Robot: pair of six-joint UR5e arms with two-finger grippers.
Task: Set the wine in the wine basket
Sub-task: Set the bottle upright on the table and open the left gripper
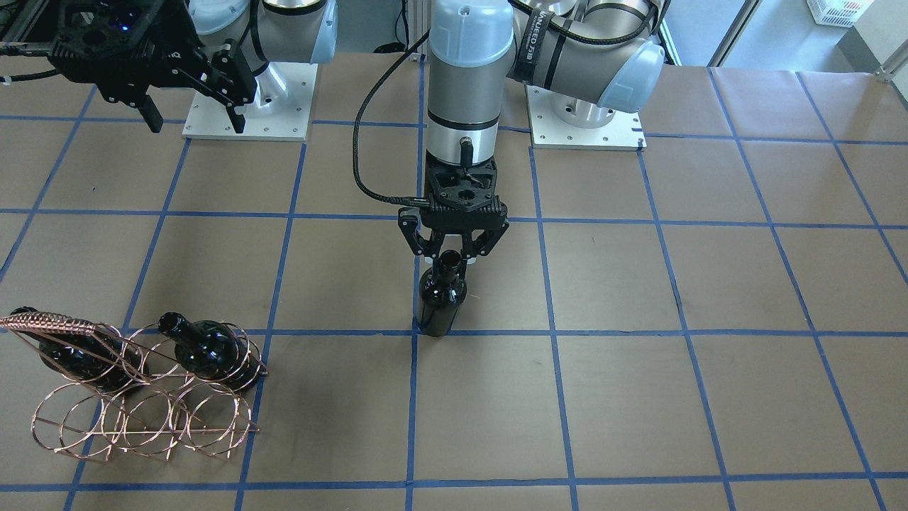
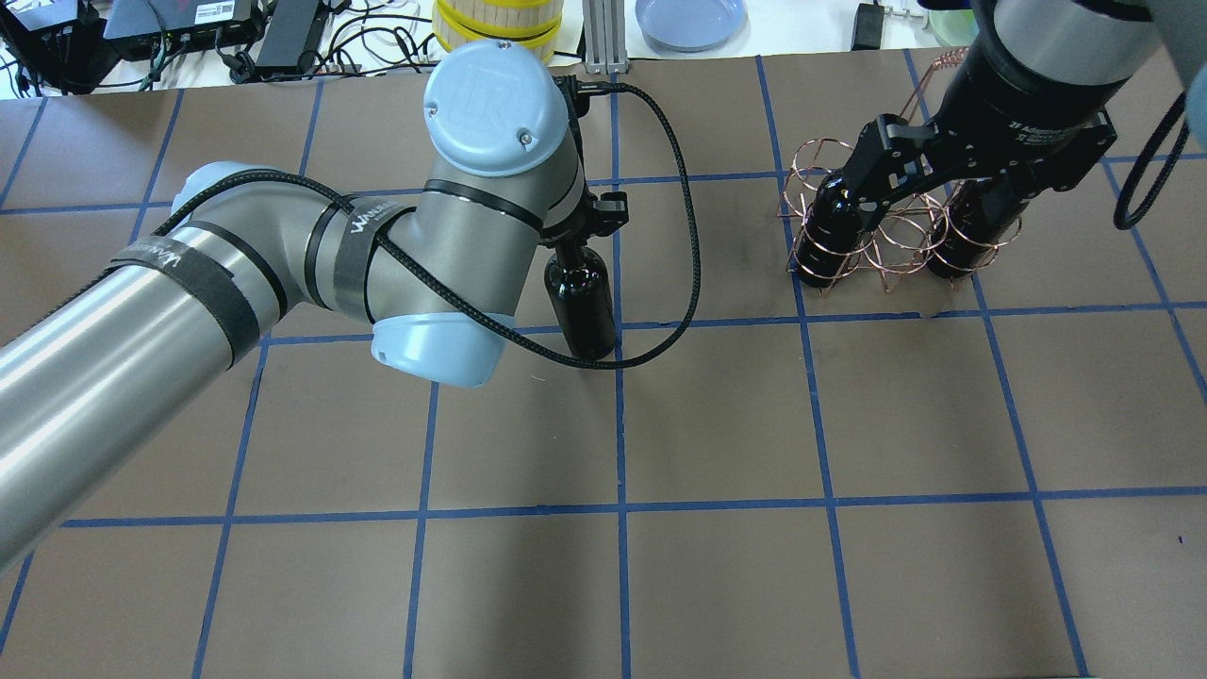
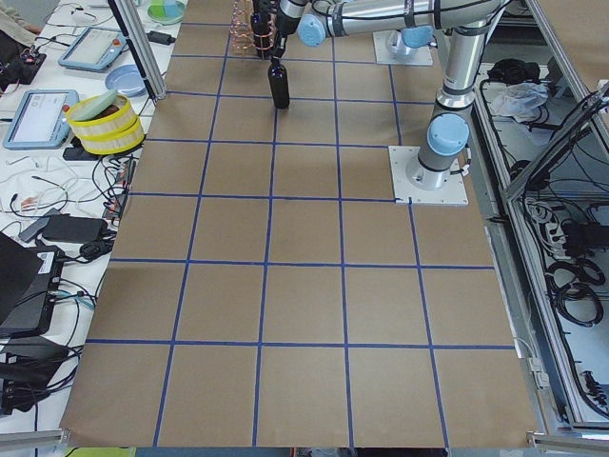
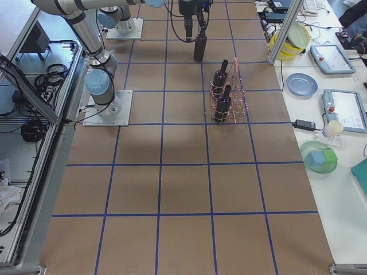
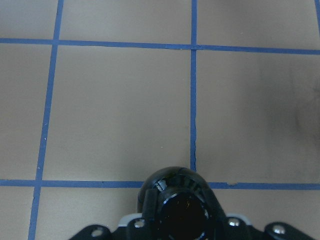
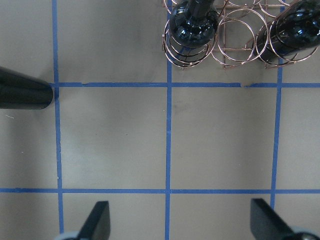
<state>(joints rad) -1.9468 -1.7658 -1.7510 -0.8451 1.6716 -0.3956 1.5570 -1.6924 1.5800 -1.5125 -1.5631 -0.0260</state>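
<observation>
Your left claw (image 1: pixel 452 250) sits over the wine (image 1: pixel 441 298), and its jaws are drawn in narrow against the short neck, so I judge it has the bottle gripped. The wine stands upright in the middle of the tabletop (image 1: pixel 638 397), about halfway between the robot's edge and your edge. Its base looks to be on the paper; the pictures do not show for sure whether it has left the surface.

The basket (image 1: pixel 142 419) stands well apart from the wine, close to your edge and toward the robot's right end of the tabletop. It already holds one bottle (image 1: pixel 206 349) and a second bottle (image 1: pixel 71 358), both standing upright in its hoops. The hoops between them and the other row show no bottles.

The right claw (image 1: pixel 197 126) hangs above the tabletop with its jaws spread wide and nothing in them.

So you are early in the task: the grasp looks made, and nothing more. By my reading, the lift, the carry across to the basket and the slide into a free hoop are all left to do.
</observation>
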